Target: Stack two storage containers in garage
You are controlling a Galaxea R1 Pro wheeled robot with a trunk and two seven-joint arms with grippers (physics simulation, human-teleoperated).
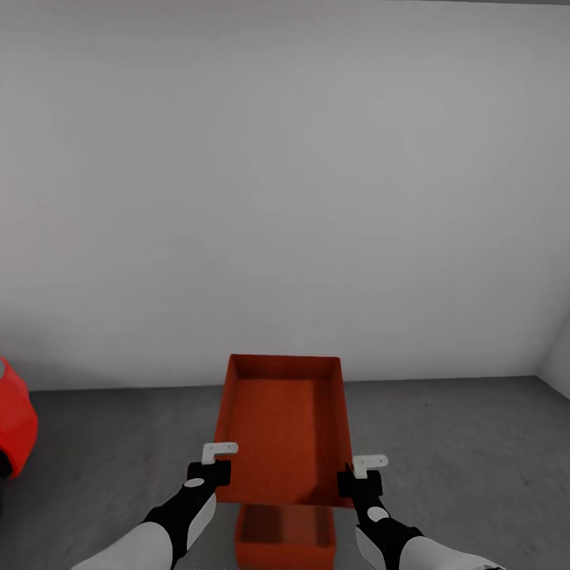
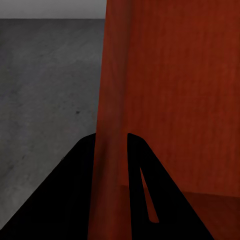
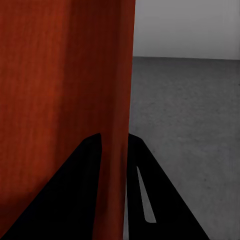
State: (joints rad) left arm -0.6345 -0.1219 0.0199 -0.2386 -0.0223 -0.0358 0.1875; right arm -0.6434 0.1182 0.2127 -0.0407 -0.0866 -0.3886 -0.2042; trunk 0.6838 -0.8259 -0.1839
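I hold one orange-red storage container (image 1: 283, 427) in the air over the dark grey floor (image 1: 467, 451) of the garage, its open side up and its long axis pointing away from me. My left gripper (image 1: 217, 469) is shut on its left wall near the close end, and my right gripper (image 1: 358, 475) is shut on its right wall. In the left wrist view the thin wall (image 2: 112, 100) runs between the two dark fingers (image 2: 75, 190). The right wrist view shows the same grip on the other wall (image 3: 116, 90). The second storage container (image 1: 285, 537) sits lower, under the near end of the held one.
A plain white-grey wall (image 1: 285, 198) stands straight ahead, meeting the floor just beyond the held bin. The rounded end of a shiny red car (image 1: 14, 431) pokes in at the left edge. A wall corner (image 1: 554, 356) shows at the far right.
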